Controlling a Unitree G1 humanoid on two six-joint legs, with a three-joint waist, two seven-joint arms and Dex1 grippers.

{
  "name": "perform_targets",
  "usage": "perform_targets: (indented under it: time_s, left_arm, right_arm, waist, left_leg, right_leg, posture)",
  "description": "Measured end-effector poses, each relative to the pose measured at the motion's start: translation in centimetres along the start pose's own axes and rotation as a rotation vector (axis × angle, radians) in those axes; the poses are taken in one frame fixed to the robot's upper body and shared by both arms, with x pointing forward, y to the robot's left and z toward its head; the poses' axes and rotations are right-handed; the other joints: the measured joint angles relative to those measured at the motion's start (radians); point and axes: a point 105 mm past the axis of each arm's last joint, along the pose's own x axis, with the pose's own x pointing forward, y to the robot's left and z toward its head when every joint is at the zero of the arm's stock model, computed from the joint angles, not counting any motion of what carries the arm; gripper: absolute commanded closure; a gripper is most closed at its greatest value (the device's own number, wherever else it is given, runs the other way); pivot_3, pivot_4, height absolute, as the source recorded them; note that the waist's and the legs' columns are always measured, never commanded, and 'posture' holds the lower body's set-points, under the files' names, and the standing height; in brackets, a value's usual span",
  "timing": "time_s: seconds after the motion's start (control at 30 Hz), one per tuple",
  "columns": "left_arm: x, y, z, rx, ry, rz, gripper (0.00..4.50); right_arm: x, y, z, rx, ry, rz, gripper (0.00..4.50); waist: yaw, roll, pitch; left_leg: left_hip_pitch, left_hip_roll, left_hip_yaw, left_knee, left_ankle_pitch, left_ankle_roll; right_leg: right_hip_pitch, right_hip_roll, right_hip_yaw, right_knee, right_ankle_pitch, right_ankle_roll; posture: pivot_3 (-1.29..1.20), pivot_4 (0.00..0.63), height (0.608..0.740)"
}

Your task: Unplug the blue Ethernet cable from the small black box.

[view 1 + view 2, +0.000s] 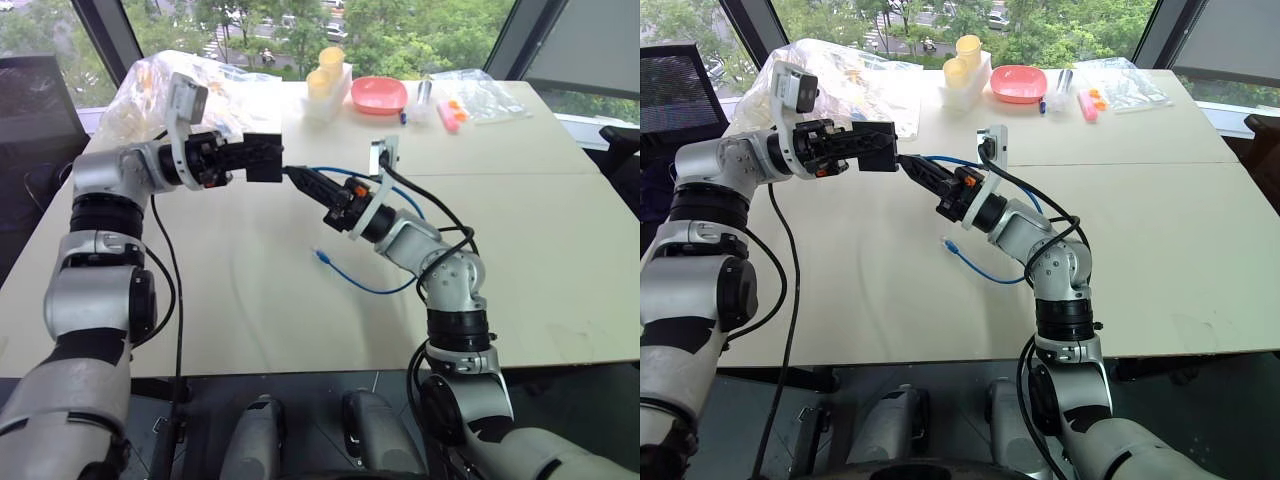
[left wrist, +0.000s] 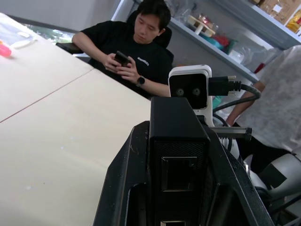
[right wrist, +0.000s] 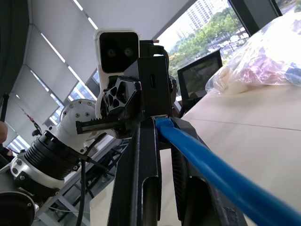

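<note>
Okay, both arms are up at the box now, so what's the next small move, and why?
Probably draw the right end effector straight back from the small black box. It looks shut on the blue Ethernet cable right at the socket, while the left end effector clamps the box above the table.

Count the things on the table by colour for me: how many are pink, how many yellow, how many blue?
Pink: 2, the pink bowl and a pink marker
Yellow: 2, the two yellow cups
Blue: 2, the blue Ethernet cable and a small dark blue thing by the pink bowl
Total: 6
</note>
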Motion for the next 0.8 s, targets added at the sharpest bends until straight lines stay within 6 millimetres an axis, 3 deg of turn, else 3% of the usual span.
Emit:
perform_targets:
  time_s: [0.2, 0.53, 0.67, 0.73, 0.8]
  left_arm:
    - [0.0, 0.1, 0.0, -0.004, -0.006, 0.002, 3.95]
    - [1.9, -0.2, 0.9, -0.003, -0.036, -0.048, 3.95]
    - [-2.0, -0.5, 2.7, 0.049, -0.088, 0.056, 3.95]
    - [-2.5, -0.6, 3.0, 0.059, -0.104, 0.064, 3.95]
    - [-1.6, -0.4, 2.5, 0.043, -0.101, 0.039, 3.95]
  right_arm:
    - [-0.2, -0.2, 0.3, 0.003, -0.009, -0.010, 4.45]
    - [-1.9, -0.5, 2.4, 0.151, -0.049, 0.006, 4.45]
    - [-8.5, -5.6, 6.3, 0.173, -0.259, -0.250, 4.45]
    - [-9.4, -6.1, 6.7, 0.170, -0.282, -0.284, 4.45]
    - [-8.4, -5.6, 6.0, 0.177, -0.252, -0.260, 4.45]
  waist:
    - [0.000, 0.000, 0.000]
    - [-0.001, 0.000, 0.000]
    - [0.000, 0.000, 0.000]
    - [0.000, 0.000, 0.000]
    - [0.000, 0.000, 0.000]
  left_leg:
    - [0.000, 0.000, 0.000, 0.000, 0.000, 0.000]
    - [0.000, 0.000, -0.002, 0.000, 0.000, 0.000]
    - [0.000, 0.000, -0.002, 0.000, 0.000, 0.000]
    - [0.000, 0.000, -0.002, -0.001, 0.000, 0.000]
    - [0.001, 0.000, -0.002, 0.000, 0.000, 0.000]
  right_leg:
    - [0.000, 0.000, 0.000, 0.000, 0.000, 0.000]
    - [0.000, 0.000, 0.000, -0.001, 0.000, 0.000]
    - [0.000, 0.000, 0.000, -0.001, 0.000, 0.000]
    - [0.000, 0.000, 0.000, -0.001, 0.000, 0.000]
    - [0.001, 0.000, 0.000, -0.001, 0.000, 0.000]
  posture:
    - [0.00, 0.150, 0.740]
    - [0.00, 0.150, 0.740]
    - [0.00, 0.150, 0.740]
    - [0.00, 0.150, 0.740]
    - [0.00, 0.150, 0.740]
